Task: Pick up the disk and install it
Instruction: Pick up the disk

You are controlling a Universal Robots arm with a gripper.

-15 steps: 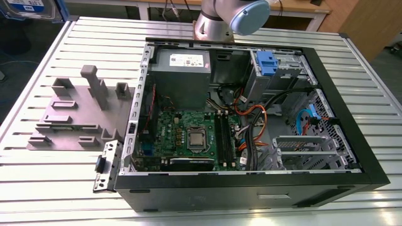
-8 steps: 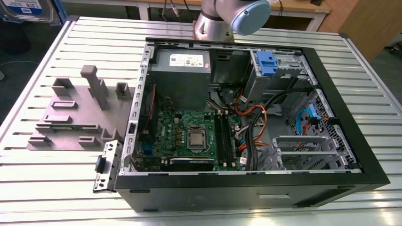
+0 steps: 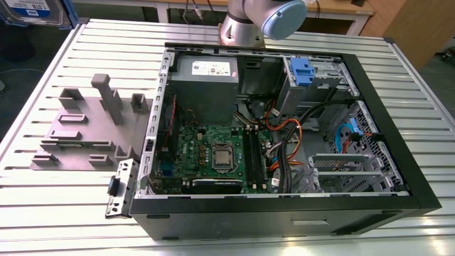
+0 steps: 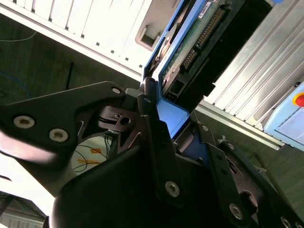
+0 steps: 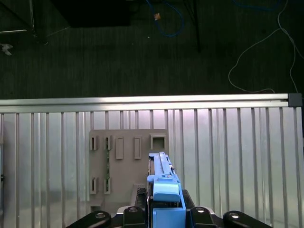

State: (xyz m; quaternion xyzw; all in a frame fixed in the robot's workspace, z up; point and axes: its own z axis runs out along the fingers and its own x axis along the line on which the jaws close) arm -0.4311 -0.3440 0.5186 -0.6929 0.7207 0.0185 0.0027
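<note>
My gripper (image 5: 166,213) is shut on the disk (image 5: 163,183), which stands on edge between the black fingers (image 5: 137,209) in the first wrist view. It hangs well above the grey stepped fixture (image 5: 126,161). In the second wrist view the disk (image 4: 199,38) shows its green circuit board, and its blue carrier frame (image 4: 173,114) sits clamped in the gripper (image 4: 183,137). In the exterior view, the disk (image 3: 32,10) with its white-and-blue label appears at the top left corner, high above the table.
An open computer case (image 3: 419,176) lies on the slatted metal table (image 3: 71,213), with a blue bracket (image 3: 302,72) on its drive bay at the back. The grey fixture (image 3: 85,128) stands to the exterior view's left of the case. Cables lie on the dark floor (image 5: 142,47).
</note>
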